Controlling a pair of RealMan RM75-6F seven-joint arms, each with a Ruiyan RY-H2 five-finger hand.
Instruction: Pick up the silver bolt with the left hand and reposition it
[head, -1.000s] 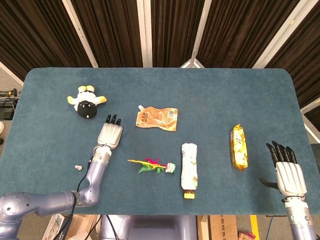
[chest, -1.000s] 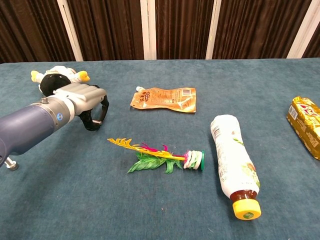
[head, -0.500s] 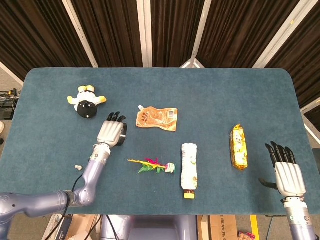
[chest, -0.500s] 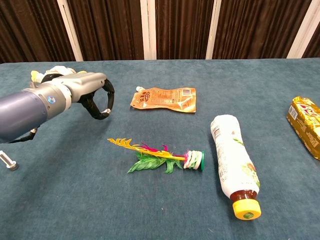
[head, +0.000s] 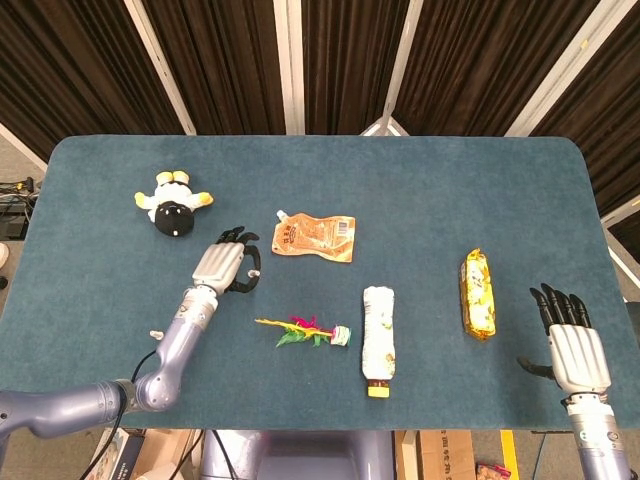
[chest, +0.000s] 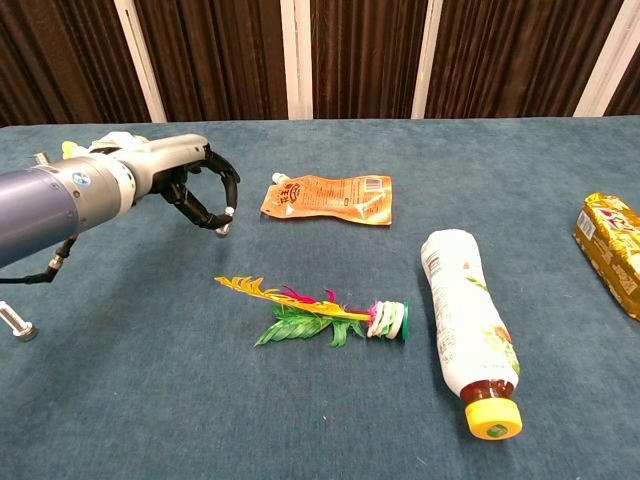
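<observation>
The small silver metal bolt lies on the blue-green felt tabletop near the front left edge. From the head view it is only a pale speck just beside my left forearm, too small to read, and the chest view catches it close to the left border of the picture. My left hand is above the cloth well apart from the bolt, fingers curved and pinching a second small bolt at their tips; its arm hides part of the black-and-white plush toy with yellow feet in the chest view. My right hand shows only from the head view, at the right front of the table, fingers straight and apart, holding nothing; its thumb is partly hidden.

Just beside my left hand lies a flat orange spouted pouch. Nearer the front sit a sprig of green leaves and pink-and-yellow feathers and a white plastic bottle with a yellow cap on its side. A gold foil snack packet is cut off in the chest view.
</observation>
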